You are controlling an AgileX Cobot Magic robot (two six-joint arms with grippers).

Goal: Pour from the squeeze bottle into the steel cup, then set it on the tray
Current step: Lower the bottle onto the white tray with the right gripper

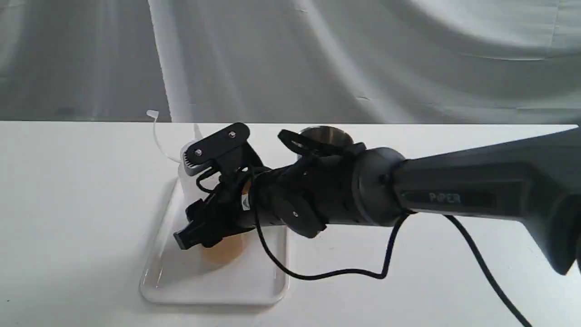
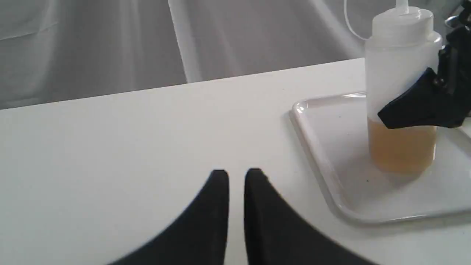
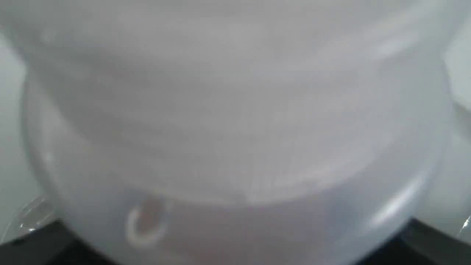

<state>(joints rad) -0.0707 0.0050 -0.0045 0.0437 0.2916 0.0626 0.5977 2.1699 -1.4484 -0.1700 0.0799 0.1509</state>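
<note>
The squeeze bottle (image 1: 223, 252) stands upright on the white tray (image 1: 213, 290), amber liquid (image 2: 401, 147) filling its lower part, its cap strap (image 1: 156, 131) curling up behind. My right gripper (image 1: 186, 200) reaches across from the right and is shut on the bottle's body, one finger (image 2: 412, 108) lying across its near side. In the right wrist view the bottle (image 3: 235, 121) fills the frame, blurred. The steel cup (image 1: 324, 134) stands behind my right wrist, mostly hidden. My left gripper (image 2: 236, 173) hovers over bare table left of the tray (image 2: 331, 158), shut on nothing.
A white table (image 1: 68, 204) carries everything, with a grey draped cloth (image 1: 317, 54) behind it. The right arm's black cable (image 1: 354, 272) loops down over the table beside the tray's right edge.
</note>
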